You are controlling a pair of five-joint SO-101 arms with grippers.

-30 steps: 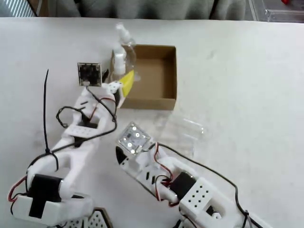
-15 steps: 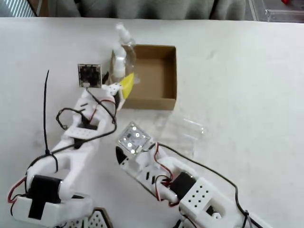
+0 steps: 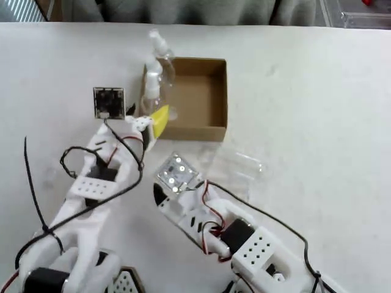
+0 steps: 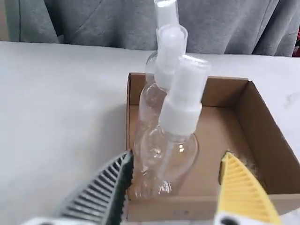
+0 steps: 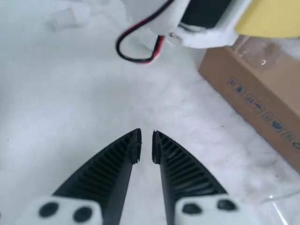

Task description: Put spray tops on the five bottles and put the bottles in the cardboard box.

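Spray bottles (image 4: 171, 157): clear, tops fitted, standing inside the cardboard box (image 4: 262, 136) along one side wall.
Left gripper (image 4: 178, 158): jaws spread wide, holding nothing, just outside the box's near wall.
Right gripper (image 5: 145, 140): nearly closed, empty, over the table (image 5: 51, 93).

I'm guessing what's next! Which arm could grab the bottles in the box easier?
Probably left: its open pincer faces the spray bottles in the cardboard box; the right pincer points at bare table.

Apparently three bottles (image 4: 169, 157), one cardboard box (image 4: 265, 140), one plastic bag (image 3: 237, 167).
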